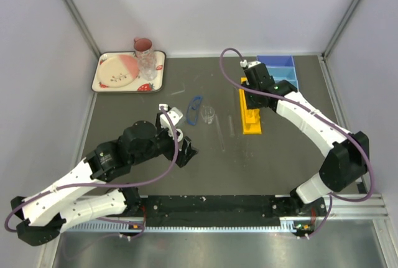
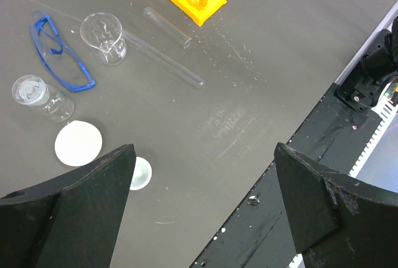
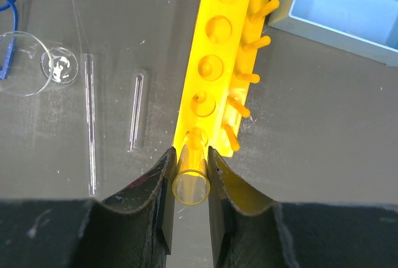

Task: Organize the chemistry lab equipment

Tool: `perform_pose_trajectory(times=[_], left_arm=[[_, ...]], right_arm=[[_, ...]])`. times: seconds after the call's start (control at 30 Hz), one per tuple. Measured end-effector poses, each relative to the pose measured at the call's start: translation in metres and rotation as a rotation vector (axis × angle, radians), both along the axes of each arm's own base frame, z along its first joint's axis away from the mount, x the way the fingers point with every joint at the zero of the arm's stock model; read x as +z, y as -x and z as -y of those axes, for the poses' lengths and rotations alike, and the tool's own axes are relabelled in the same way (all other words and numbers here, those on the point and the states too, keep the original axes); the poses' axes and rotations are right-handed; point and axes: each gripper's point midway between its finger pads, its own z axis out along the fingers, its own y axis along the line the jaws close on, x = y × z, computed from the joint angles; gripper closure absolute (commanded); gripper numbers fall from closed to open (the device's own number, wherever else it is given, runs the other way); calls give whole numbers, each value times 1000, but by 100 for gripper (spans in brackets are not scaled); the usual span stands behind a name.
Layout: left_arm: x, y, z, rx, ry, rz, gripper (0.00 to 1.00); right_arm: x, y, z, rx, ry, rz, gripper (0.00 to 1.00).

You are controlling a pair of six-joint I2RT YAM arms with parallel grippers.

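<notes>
Nearest, at 7 o'clock from the centre of the table (image 1: 280,156): left gripper (image 2: 203,168), spread wide, grasping nothing, hovering above bare grey surface. Just beyond its fingers, toward 9 o'clock: two small white round dishes (image 2: 78,144), flat on the table, a little apart from each other. Further on, toward 11 o'clock: blue-rimmed goggles (image 1: 194,109), with the small clear beaker (image 1: 208,114) upright just beside them at their 3 o'clock. Thin glass rods (image 1: 221,132) loose near the centre, between beaker and yellow holed tube rack (image 1: 250,122). At 2 o'clock: right gripper (image 3: 189,168), pinched narrow around a clear tube (image 3: 194,150) at the rack's end hole, the end away from the tray. Lower end possibly inside that hole, hard to tell. Farthest, at 1 o'clock: blue divided tray (image 1: 278,69), just beyond the rack.
</notes>
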Motion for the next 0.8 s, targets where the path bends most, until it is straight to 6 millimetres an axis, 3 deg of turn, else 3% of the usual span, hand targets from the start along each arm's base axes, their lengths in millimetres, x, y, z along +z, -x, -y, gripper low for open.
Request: perform_pose_trajectory(times=[0.8], left_arm=[[0, 0, 0, -3, 0, -1, 1]], right_arm=[[-13, 2, 0, -19, 4, -6, 54]])
